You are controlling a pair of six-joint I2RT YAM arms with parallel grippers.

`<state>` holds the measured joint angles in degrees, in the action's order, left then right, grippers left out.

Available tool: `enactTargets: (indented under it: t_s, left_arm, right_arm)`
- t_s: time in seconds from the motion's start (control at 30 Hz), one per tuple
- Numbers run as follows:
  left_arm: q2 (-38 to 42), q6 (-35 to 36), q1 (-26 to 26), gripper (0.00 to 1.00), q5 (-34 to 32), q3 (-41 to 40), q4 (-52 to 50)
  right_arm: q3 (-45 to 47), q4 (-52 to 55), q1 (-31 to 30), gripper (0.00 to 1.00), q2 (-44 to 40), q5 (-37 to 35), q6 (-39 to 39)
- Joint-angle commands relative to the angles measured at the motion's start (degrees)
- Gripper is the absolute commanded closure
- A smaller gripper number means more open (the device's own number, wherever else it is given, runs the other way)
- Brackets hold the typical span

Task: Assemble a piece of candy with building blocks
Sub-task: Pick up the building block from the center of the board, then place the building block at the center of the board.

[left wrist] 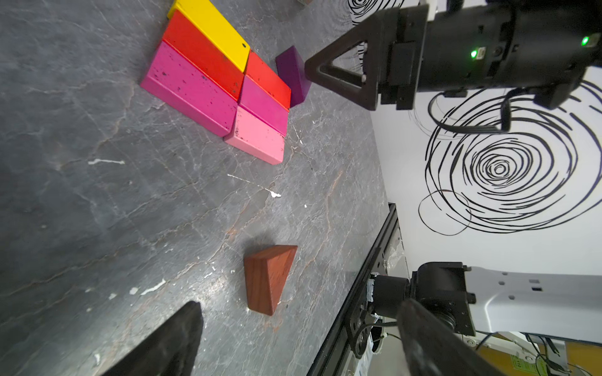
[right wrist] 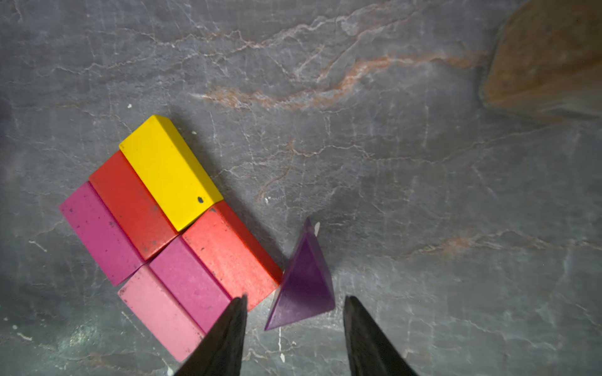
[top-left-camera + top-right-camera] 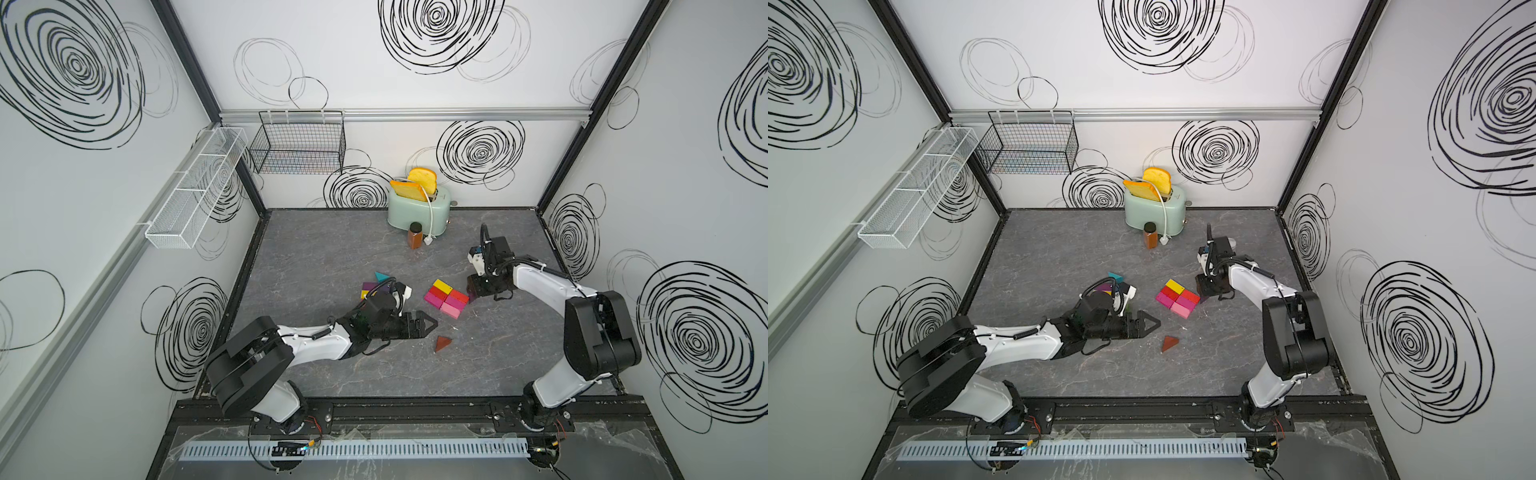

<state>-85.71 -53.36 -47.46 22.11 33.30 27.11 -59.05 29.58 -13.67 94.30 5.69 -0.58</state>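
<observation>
Right gripper [image 2: 295, 297] gapes astride purple wedge [image 2: 303, 280], left gripper [image 1: 299, 304] gapes wide, over marbled tabletop [image 2: 391, 162].

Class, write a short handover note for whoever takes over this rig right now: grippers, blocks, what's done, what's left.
Left gripper: open, empty, near the brown wedge.
Right gripper: open, straddling the purple wedge beside the brick slab.
Done: six flat bricks laid together as the candy body.
Left: probably wedges at the ends; spare blocks lie partly hidden by the left arm.
</observation>
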Motion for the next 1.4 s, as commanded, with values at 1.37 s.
enactTargets:
  t_s: [1.37]
  left_arm:
    - [-0.2, -0.6, 3.8, 0.02, 2.2, -2.5, 4.1]
  right_arm:
    - [-17.4, -1.3, 2.9, 0.69, 17.8, -0.6, -0.8]
